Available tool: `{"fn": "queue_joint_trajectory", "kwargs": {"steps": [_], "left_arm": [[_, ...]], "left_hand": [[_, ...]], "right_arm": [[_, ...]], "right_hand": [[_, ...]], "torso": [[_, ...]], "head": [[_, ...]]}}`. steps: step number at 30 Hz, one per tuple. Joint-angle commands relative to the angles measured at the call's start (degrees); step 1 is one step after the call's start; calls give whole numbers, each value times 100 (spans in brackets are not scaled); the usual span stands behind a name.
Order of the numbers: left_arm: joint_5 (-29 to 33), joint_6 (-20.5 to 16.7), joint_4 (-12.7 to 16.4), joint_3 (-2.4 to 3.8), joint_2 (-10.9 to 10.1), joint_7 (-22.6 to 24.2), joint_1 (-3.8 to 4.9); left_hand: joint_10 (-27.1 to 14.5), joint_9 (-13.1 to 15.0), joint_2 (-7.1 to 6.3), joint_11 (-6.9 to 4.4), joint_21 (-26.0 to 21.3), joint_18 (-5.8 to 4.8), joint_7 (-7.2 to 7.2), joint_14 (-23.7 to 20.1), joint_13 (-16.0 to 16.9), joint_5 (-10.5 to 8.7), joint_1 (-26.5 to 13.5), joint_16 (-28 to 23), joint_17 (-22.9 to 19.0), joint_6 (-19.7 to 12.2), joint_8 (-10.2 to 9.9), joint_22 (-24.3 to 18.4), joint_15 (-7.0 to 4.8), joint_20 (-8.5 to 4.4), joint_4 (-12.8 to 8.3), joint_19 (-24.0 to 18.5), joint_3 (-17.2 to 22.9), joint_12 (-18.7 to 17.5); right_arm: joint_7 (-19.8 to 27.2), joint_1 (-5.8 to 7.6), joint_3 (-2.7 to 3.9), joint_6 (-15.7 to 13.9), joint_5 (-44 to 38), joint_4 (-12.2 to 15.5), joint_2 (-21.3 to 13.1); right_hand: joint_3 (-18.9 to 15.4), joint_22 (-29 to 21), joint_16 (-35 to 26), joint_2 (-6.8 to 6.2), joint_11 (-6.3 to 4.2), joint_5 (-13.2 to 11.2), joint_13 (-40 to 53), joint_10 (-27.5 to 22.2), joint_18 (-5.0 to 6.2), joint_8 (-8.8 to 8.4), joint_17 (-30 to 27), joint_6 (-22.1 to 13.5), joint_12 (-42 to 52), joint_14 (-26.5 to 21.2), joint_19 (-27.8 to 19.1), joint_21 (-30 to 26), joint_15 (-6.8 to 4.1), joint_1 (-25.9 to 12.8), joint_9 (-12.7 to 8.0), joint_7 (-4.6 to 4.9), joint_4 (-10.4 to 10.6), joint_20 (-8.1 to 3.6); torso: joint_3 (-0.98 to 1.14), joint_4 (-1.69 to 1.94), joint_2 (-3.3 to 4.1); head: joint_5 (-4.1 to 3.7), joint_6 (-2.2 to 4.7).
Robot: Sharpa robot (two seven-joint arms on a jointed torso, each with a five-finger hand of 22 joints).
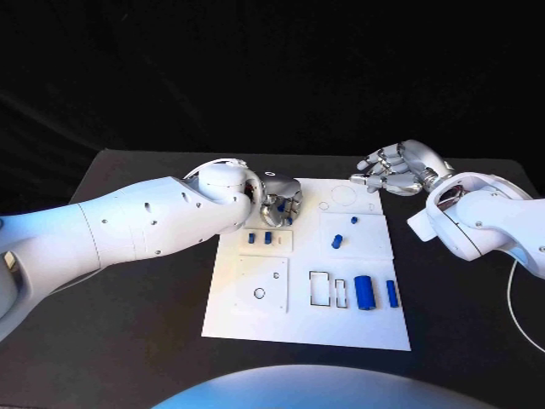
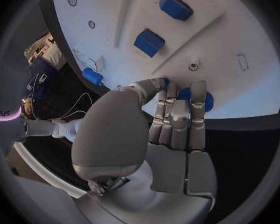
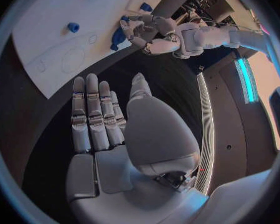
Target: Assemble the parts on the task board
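The white task board [image 1: 255,317] lies in the middle of the black table. My left hand [image 1: 277,204] is low over its far left corner, where thumb and fingers pinch a blue part [image 2: 204,98]; that same part [image 3: 118,36] also appears in the right wrist view. Two small blue blocks [image 1: 261,239] sit just in front of that hand. A blue peg [image 1: 336,241] and a smaller blue piece [image 1: 353,220] are mid-board. A large blue cylinder [image 1: 364,292] and a thin blue bar [image 1: 392,293] lie at the near right. My right hand [image 1: 402,170] hovers past the board's far right corner, fingers gently curled and close together, holding nothing.
The board carries outlined slots [image 1: 328,290] and a square plate with holes [image 1: 263,284] near its front. A thin white cable [image 1: 514,307] curves along the table's right side. Bare black tabletop [image 1: 125,341] surrounds the board on both sides.
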Motion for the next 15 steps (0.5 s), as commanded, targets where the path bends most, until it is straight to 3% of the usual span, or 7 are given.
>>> {"fn": "queue_joint_trajectory", "kwargs": {"steps": [1,15], "left_arm": [[30,79,1,-12,1,31,-14],[169,-438,84,2,-93,160,-29]], "left_hand": [[90,48,87,-28,99,-5,-20,80,14,-34,-10,40,76,111,48,146,-17,-18,-50,97,20,-6],[169,58,51,-23,194,-25,-17,183,-10,-25,-120,84,160,159,-51,250,-25,-41,-120,158,59,-185]], "right_arm": [[42,-2,-1,34,-19,4,4],[49,-3,-1,29,-19,-9,16]], "right_hand": [[-44,-9,-32,15,33,1,-5,-4,30,-26,-5,19,-39,-37,-41,-28,14,-65,-5,33,6,11],[-47,-17,-39,16,34,0,-18,-6,30,-34,-12,23,-42,-39,-43,-32,16,-85,-8,34,3,13]], "torso": [[2,0,-2],[2,-5,-1]], "head": [[6,1],[18,40]]}}
